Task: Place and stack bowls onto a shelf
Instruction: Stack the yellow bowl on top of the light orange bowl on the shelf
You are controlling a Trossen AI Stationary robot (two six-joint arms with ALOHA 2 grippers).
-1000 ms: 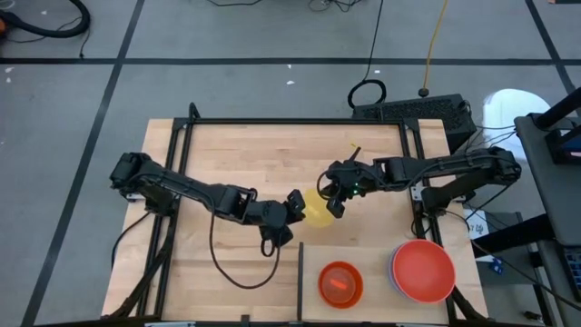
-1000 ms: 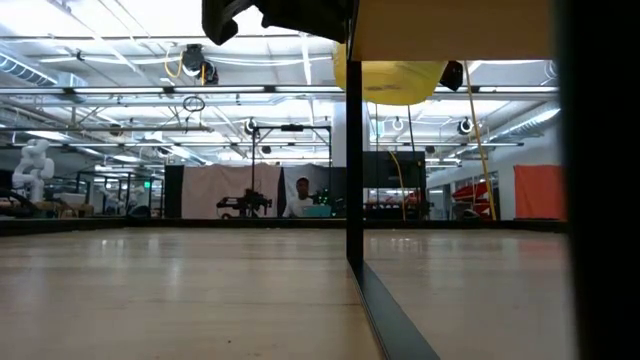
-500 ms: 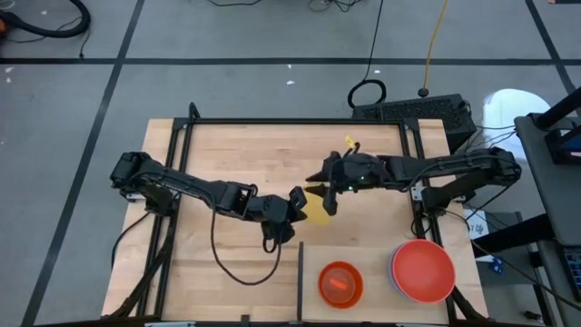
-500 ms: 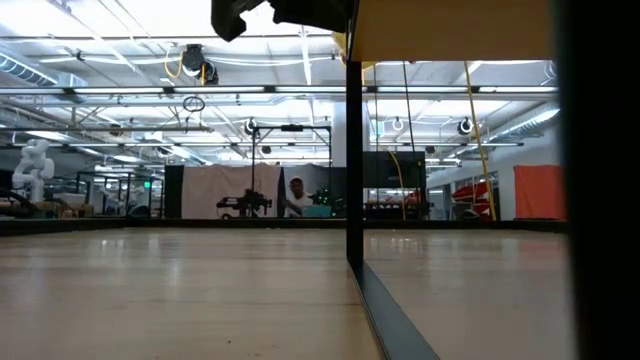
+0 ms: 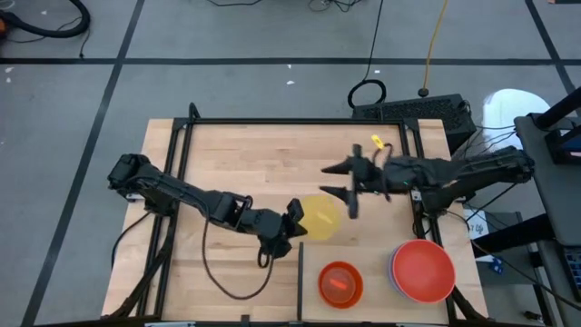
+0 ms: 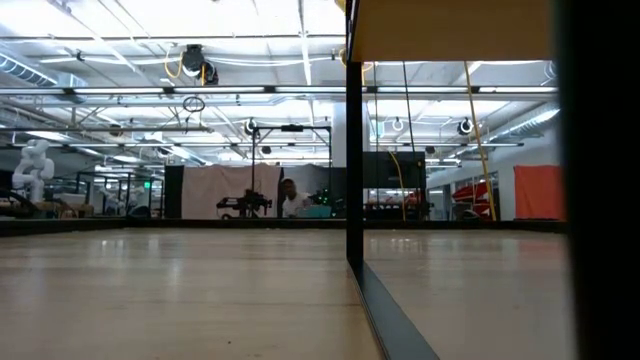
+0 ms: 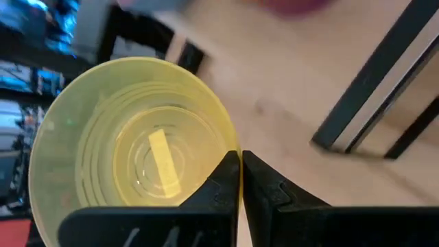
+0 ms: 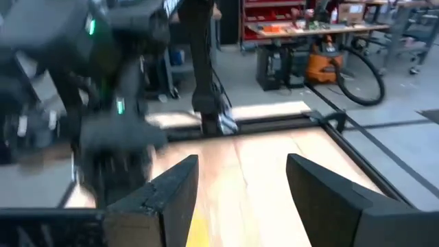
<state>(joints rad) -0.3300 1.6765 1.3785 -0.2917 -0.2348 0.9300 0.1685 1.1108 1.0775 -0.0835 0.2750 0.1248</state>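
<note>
A yellow bowl (image 5: 320, 216) hangs above the middle of the table, with my left gripper (image 5: 297, 221) shut on its rim. In the left wrist view the bowl's (image 7: 134, 144) inside faces the camera, beside my left gripper (image 7: 240, 175). My right gripper (image 5: 339, 188) stands open to the right of the bowl and a little farther back, touching nothing. The right wrist view shows nothing between my right gripper's (image 8: 240, 185) fingers. An orange bowl (image 5: 340, 283) and a red bowl (image 5: 423, 271) sit at the near right, beyond the shelf's dark upright (image 5: 300, 277). The shelf board (image 6: 450, 30) shows at the top of the low view. My left gripper pinches the yellow bowl's rim (image 7: 232, 152) between its two fingers, one finger (image 7: 218, 185) on the inner side of the wall and one on the outer. It comes from the table's left, slanting down. The bowl is lifted clear of the table.
A black frame (image 5: 290, 123) runs round the tabletop's far and side edges. A loose cable (image 5: 222, 272) from the left arm loops over the near left of the table. Bare tabletop lies to the far left (image 5: 236, 154).
My right gripper has opened and let go of the yellow bowl, then risen, turning as it went. The bowl stays in my left gripper, which has carried it a little toward the near edge; it has left the low view.
</note>
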